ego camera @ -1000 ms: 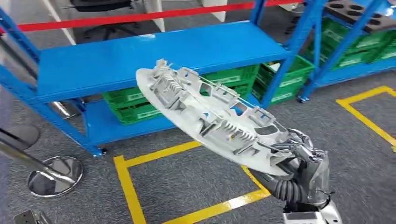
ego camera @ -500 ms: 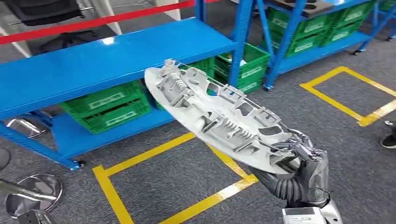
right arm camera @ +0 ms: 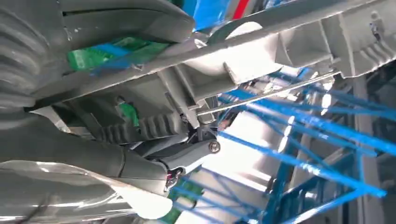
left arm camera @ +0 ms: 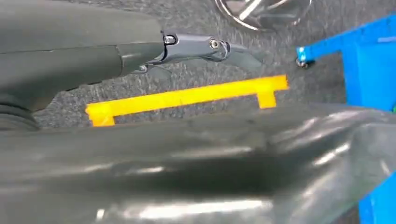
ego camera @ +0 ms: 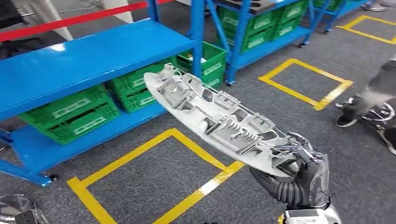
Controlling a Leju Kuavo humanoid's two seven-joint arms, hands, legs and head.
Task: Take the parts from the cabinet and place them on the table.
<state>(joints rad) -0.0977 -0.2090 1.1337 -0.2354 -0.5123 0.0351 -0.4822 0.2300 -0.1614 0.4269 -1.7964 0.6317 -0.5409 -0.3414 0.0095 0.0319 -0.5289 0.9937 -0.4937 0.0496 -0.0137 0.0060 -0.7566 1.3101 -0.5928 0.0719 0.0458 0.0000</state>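
Observation:
A long pale grey plastic part [ego camera: 219, 123] with ribs and clips on its upper face slants from upper left to lower right in the head view. My right hand [ego camera: 299, 177] grips its near end from below, fingers wrapped over the edge. The right wrist view shows the part's ribbed face [right arm camera: 289, 42] close up, lying across my right hand [right arm camera: 93, 154]. My left hand [left arm camera: 140, 51] hangs over grey carpet, one finger stretched out, holding nothing.
A blue metal shelf [ego camera: 84, 60] stands at the left with green crates [ego camera: 70, 114] on its lower level; more blue racks with crates stand behind. Yellow tape [ego camera: 140, 154] marks squares on the carpet. A person's legs and shoes [ego camera: 369, 107] are at the right edge.
The whole view has swung, so the camera has turned: the shelf slid left and a person's feet came in at the right. The part stays in my right hand at the same tilt.

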